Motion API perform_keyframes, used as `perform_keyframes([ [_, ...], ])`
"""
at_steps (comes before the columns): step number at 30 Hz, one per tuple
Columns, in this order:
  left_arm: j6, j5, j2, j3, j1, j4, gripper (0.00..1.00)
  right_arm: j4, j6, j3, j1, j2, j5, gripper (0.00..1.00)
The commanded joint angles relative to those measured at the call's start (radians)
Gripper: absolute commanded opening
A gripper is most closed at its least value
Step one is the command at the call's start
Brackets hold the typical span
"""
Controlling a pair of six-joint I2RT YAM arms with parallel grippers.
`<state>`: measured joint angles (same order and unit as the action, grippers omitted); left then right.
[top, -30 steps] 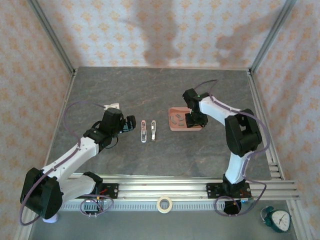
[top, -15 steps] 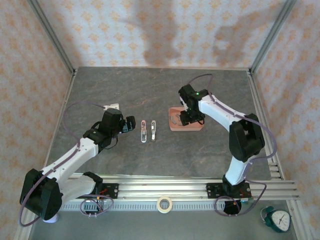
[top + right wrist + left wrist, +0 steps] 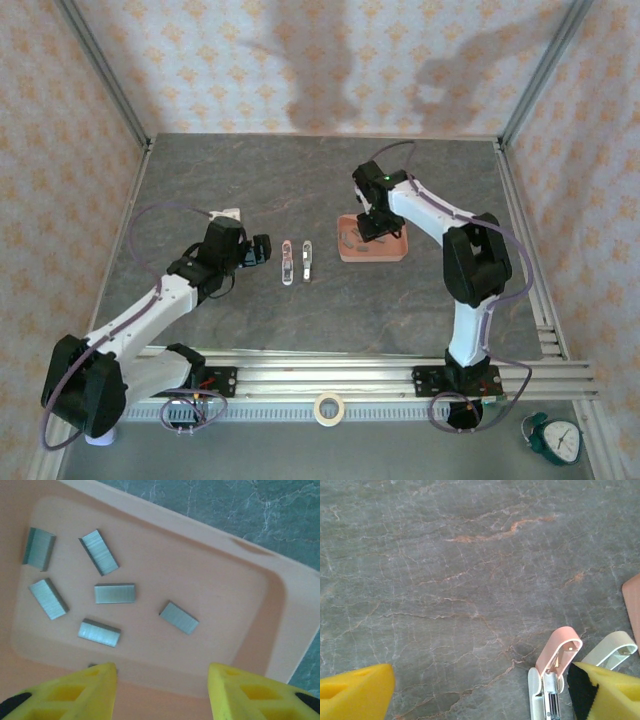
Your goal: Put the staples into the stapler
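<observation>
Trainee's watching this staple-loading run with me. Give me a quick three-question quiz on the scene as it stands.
1. Short answer: which is nearer the cream-white and pink mini stapler, the left gripper or the right gripper?
2. The dark grey metal staples lie: A) in the shallow pink plastic tray; B) in the left gripper; C) stacked on the stapler.
3. True or false: the right gripper is clamping a staple.
Key: 1 left gripper; 2 A; 3 false.

Staples (image 3: 115, 593), grey metal, finely ridged with dull sheen; tray (image 3: 295, 615), smooth matt pink plastic; stapler (image 3: 558, 654), smooth cream and pink plastic, slight gloss; table (image 3: 445, 580), grey stone-look, rust-veined, matt.
</observation>
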<state>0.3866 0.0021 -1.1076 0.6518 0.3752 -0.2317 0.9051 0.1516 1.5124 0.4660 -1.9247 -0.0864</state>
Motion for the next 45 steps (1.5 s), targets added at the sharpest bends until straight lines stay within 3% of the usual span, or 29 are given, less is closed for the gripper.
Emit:
perform_keyframes([
  [1,-0.046,0.066,-0.063,0.038,-0.013,0.009,0.90,0.029,0.134,0.031,-0.016,-0.019,0.003,0.49],
  [6,-0.053,0.133,-0.164,0.150,-0.025,-0.098,0.90,0.058,0.245,0.003,-0.017,-0.038,0.019,0.49],
  [15,-0.029,0.185,-0.283,0.244,-0.044,-0.098,0.89,-0.025,0.250,-0.014,-0.016,-0.091,0.022,0.50],
  [29,-0.063,0.162,-0.280,0.262,-0.053,-0.104,0.89,-0.099,0.302,-0.015,-0.041,-0.135,0.025,0.48],
  [41,-0.077,0.160,-0.261,0.264,-0.053,-0.129,0.89,-0.072,0.303,0.021,-0.049,-0.180,0.005,0.23],
  [45,-0.085,0.169,-0.254,0.267,-0.053,-0.128,0.89,-0.071,0.286,0.035,-0.054,-0.172,0.013,0.19],
])
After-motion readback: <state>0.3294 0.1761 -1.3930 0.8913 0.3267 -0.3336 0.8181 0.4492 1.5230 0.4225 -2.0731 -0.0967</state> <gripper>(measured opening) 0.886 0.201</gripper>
